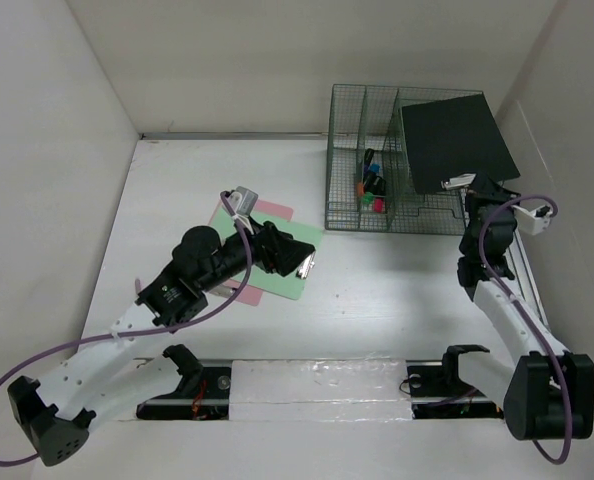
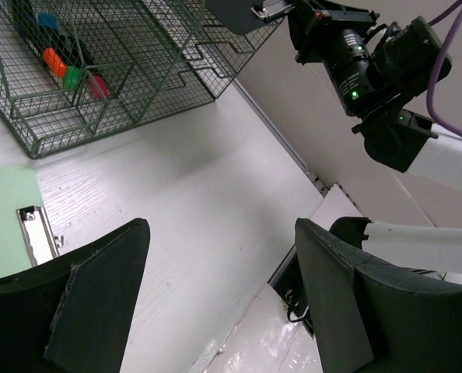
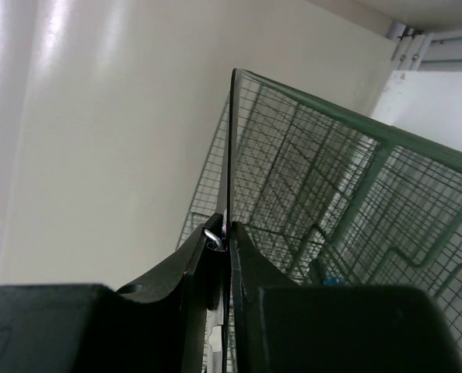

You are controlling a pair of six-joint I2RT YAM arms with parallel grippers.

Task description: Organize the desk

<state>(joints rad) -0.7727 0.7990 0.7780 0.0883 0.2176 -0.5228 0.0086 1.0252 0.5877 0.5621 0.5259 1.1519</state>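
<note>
Black clipboard (image 1: pixel 455 135), pinched at its clip by the right gripper (image 1: pixel 469 184), hung tilted over the rack (image 1: pixel 349 112) at the desk's (image 1: pixel 377 295) far right, seemingly needing lowering into a slot, while the left gripper (image 1: pixel 301 262) hovered open over a green clipboard (image 1: pixel 285 286).

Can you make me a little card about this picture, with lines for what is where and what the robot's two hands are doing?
Desk: white tabletop
Rack: green wire, far right on the desk
Inside rack: small colourful things, too small to name
Right gripper: jaws shut on the black clipboard at its metal clip, board tilted above the rack
Left gripper: jaws open, holding nothing, above the green clipboard
Green clipboard: flat on the desk, pink sheet at its far edge
</note>
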